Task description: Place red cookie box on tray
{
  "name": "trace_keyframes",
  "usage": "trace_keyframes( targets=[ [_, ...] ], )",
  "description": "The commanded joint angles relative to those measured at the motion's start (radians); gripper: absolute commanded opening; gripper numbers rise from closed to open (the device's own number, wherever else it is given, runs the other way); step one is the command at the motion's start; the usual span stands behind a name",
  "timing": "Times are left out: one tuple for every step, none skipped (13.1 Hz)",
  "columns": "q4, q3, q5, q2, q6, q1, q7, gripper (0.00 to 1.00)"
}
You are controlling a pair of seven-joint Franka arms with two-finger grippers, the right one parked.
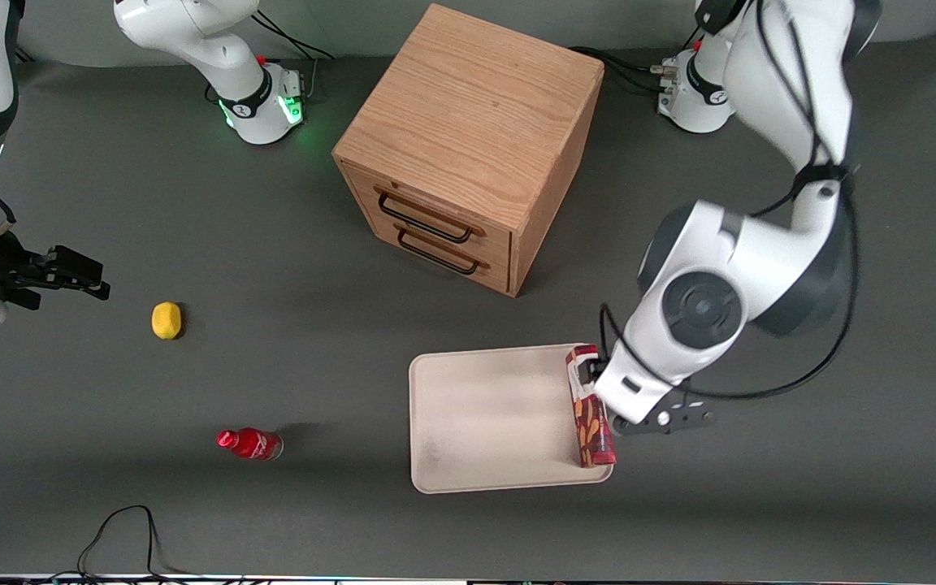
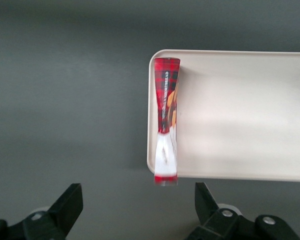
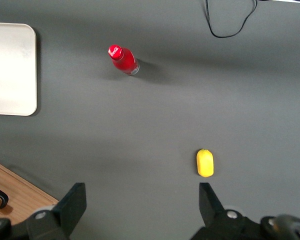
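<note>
The red cookie box (image 1: 591,418) lies on its narrow side on the cream-white tray (image 1: 488,418), along the tray's edge toward the working arm's end. In the left wrist view the red cookie box (image 2: 166,115) runs along the rim of the tray (image 2: 240,115), and its white end reaches just past the rim. My left gripper (image 2: 137,195) hovers above that white end, open, with both fingers clear of the box and nothing between them. From the front, the gripper (image 1: 600,374) is mostly hidden under the arm's wrist.
A wooden drawer cabinet (image 1: 468,146) stands farther from the front camera than the tray. A small red bottle (image 1: 250,444) and a yellow lemon (image 1: 166,319) lie toward the parked arm's end of the table. A black cable (image 1: 123,536) loops near the front edge.
</note>
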Motion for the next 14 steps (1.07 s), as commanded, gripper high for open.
trace_keyframes(
  targets=[
    [-0.068,0.003,-0.017,-0.152,-0.069,0.002,-0.017,1.00],
    [-0.068,0.005,-0.016,-0.184,-0.087,0.002,-0.017,1.00],
    [-0.068,0.005,-0.016,-0.207,-0.098,0.002,-0.018,1.00],
    [-0.068,0.005,-0.016,-0.221,-0.101,0.002,-0.018,1.00],
    [-0.069,0.006,-0.014,-0.233,-0.101,0.004,-0.018,1.00],
    [-0.077,0.006,-0.013,-0.241,-0.101,0.007,-0.018,1.00],
    [-0.148,0.008,-0.005,-0.282,-0.083,0.030,-0.009,1.00],
    [-0.214,0.006,-0.003,-0.323,-0.057,0.056,-0.003,1.00],
    [-0.286,0.006,-0.003,-0.365,-0.016,0.082,-0.003,1.00],
    [-0.363,0.006,-0.003,-0.409,0.027,0.106,-0.003,1.00],
    [-0.434,0.006,-0.003,-0.452,0.066,0.132,-0.003,1.00],
    [-0.506,0.006,-0.005,-0.498,0.099,0.163,0.005,1.00],
    [-0.570,0.006,-0.010,-0.538,0.130,0.198,0.050,1.00],
    [-0.638,0.008,-0.022,-0.590,0.152,0.253,0.157,1.00]
  ],
)
